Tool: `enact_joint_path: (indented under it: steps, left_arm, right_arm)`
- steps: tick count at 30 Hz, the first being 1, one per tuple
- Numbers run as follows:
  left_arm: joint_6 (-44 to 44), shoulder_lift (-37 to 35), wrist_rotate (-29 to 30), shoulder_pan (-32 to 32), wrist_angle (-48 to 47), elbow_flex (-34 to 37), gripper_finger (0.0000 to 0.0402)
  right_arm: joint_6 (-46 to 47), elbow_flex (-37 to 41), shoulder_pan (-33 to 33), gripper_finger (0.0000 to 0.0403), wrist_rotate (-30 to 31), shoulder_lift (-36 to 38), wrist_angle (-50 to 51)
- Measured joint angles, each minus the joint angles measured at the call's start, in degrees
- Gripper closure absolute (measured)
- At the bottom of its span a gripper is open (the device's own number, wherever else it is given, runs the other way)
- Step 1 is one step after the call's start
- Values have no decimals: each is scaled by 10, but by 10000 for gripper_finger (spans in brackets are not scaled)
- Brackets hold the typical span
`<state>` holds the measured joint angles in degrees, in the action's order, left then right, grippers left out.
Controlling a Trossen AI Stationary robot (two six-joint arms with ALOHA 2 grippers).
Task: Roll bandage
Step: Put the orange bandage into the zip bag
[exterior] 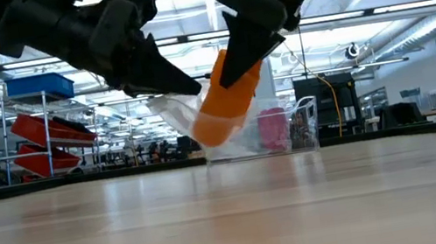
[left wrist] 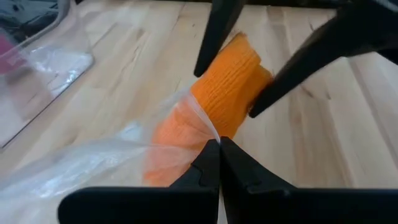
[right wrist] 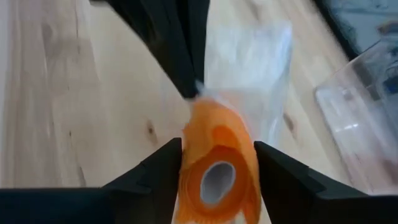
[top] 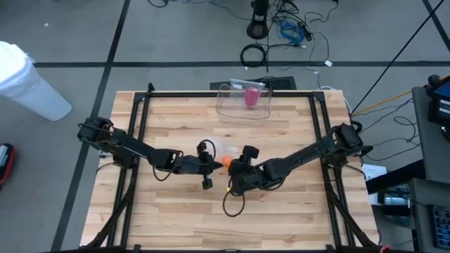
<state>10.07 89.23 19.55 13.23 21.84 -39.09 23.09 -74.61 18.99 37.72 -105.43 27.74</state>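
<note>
Low view: the orange bandage roll (exterior: 226,103) is held above the table by the right gripper (exterior: 251,44), half drawn from a clear wrapper (exterior: 170,110) pinched by the closed left gripper (exterior: 191,88); unwrapping is apparently unfinished.

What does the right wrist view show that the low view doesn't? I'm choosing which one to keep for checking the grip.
Only the right wrist view shows the orange bandage roll's hollow core, seated between the right gripper's fingers. Only the low view shows the roll held clear above the table, and the pink item in the clear container behind. Both show the left gripper pinching the clear plastic wrapper at the roll's other end.
</note>
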Motion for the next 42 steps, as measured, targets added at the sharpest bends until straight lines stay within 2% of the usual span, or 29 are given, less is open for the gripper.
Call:
enact_joint_path:
  steps: [2,8,11,14,24,30,34,42]
  left_arm:
    - [1,0,-11,-5,7,0,401]
    - [17,0,-60,-13,53,0,401]
    - [17,0,-60,-13,57,0,401]
    - [20,0,-63,-16,55,0,401]
    - [32,0,-63,-19,42,0,401]
    - [32,0,-74,-20,28,0,401]
    - [32,0,-74,-20,27,0,401]
    - [46,0,-92,-20,53,1,401]
  right_arm:
    - [0,0,4,225,16,1,-14]
    - [-6,0,0,256,-5,-3,-26]
    - [-24,0,4,265,-16,-2,-27]
    - [-28,0,16,266,-37,6,-24]
    - [-28,0,41,255,-31,47,-37]
    - [-26,0,44,259,-27,47,-35]
    - [-17,0,48,259,9,45,-36]
    - [-2,0,38,272,11,1,-34]
